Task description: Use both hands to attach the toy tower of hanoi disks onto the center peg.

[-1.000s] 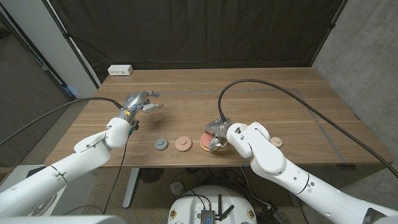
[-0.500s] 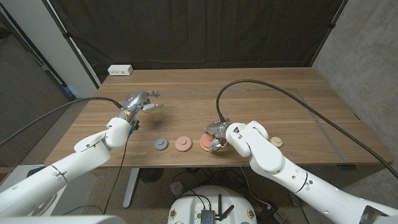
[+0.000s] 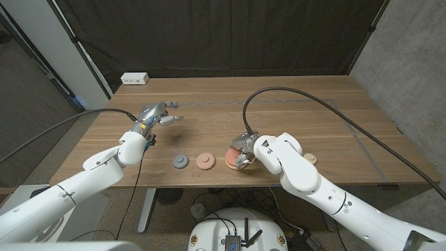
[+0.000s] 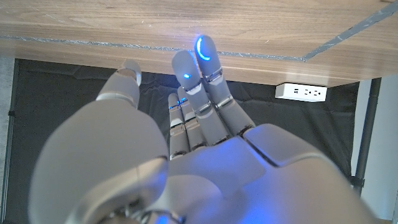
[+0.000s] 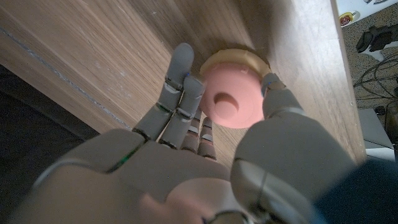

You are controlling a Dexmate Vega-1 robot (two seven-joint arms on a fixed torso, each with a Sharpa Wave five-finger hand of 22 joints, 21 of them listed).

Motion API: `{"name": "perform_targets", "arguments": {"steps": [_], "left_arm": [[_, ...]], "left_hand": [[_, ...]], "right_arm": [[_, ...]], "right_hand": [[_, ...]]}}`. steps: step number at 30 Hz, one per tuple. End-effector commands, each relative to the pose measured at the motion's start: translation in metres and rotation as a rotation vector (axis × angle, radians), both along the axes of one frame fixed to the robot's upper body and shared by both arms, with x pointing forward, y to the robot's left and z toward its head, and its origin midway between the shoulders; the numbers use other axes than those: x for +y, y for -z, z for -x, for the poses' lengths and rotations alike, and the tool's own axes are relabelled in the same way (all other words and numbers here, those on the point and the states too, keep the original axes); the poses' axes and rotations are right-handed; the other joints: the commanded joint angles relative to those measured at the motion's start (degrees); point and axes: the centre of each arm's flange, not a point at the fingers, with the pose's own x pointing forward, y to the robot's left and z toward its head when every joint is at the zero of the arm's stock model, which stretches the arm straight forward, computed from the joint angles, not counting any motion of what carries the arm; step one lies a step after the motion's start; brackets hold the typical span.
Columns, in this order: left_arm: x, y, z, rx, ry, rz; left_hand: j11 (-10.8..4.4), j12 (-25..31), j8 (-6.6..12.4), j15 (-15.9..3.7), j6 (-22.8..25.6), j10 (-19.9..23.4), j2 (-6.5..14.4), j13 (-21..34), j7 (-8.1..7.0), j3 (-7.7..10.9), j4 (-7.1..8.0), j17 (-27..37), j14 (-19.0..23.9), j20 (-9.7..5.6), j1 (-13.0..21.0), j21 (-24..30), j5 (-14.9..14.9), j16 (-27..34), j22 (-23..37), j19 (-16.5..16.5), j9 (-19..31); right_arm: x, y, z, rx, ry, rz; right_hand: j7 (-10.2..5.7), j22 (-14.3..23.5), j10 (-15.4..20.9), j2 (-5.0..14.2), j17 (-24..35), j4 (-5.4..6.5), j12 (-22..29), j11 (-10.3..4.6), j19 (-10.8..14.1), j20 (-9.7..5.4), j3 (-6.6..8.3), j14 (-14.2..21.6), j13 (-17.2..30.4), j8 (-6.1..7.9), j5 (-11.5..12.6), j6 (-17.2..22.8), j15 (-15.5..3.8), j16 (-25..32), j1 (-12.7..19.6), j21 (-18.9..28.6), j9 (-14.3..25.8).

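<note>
currently, left to right: the left robot hand [image 3: 159, 115] hovers over the desk [image 3: 293, 104], fingers apart, holding nothing; a grey disk [image 3: 181, 162] and a salmon disk [image 3: 205, 161] wait near the front edge; the right robot hand [image 3: 242, 152] clasps a pink disk [image 5: 229, 102] sitting on a yellow one [image 5: 234, 57]. step in hand, seemingly: seating that disk. next calls for fetching another.
</note>
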Motion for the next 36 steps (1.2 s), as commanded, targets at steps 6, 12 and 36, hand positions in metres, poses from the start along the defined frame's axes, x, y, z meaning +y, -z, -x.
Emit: {"name": "perform_targets", "arguments": {"steps": [6, 12, 36], "left_arm": [[0.000, -0.002, 0.001, -0.008, -0.007, 0.010], [0.000, -0.001, 0.003, -0.007, -0.012, 0.011], [0.001, -0.003, 0.011, -0.010, -0.034, 0.023]], "left_hand": [[0.08, -0.2, 0.11, -2.26, 0.4, 0.5, 0.1, 0.3, 0.00, 0.36, -0.12, 0.2, -0.3, -6.67, -0.3, 0.7, 0.1, 0.5, 0.1, -0.3, 0.2], [0.14, -0.2, 0.09, -2.26, 0.4, 0.5, 0.1, 0.3, -0.03, 0.39, -0.13, 0.2, -0.4, -6.68, -0.3, 0.8, 0.1, 0.5, 0.0, -0.4, 0.2], [0.16, -0.2, 0.05, -2.26, 0.3, 0.5, 0.1, 0.4, -0.10, 0.49, -0.17, 0.2, -0.4, -6.67, -0.3, 1.4, 0.1, 0.6, -0.4, -0.7, 0.2]], "right_arm": [[-0.018, -0.010, 0.018, -0.029, 0.031, -0.081], [-0.030, -0.009, 0.021, -0.064, 0.037, -0.148], [-0.069, 0.000, 0.029, -0.210, 0.107, -0.325]], "right_hand": [[-0.20, -0.1, -0.1, 0.24, -0.2, 0.13, 0.6, -0.01, -0.4, -6.33, -0.35, -0.4, -0.1, 0.63, -0.3, 0.3, -5.40, -0.5, -0.6, -0.1, 0.2], [-0.98, -0.2, 1.7, 0.56, -0.5, -0.05, 1.4, -1.31, -0.3, -6.44, -0.44, -0.2, -0.4, 1.67, -0.6, 2.4, -5.43, -0.7, -0.3, -0.1, 0.3], [-4.21, -0.4, 7.1, 2.23, 1.2, -0.78, 2.7, -5.05, 0.9, -6.49, 0.46, 2.4, -0.7, 3.59, -0.5, 8.0, -5.45, 0.8, 3.7, 0.5, 0.5]]}}
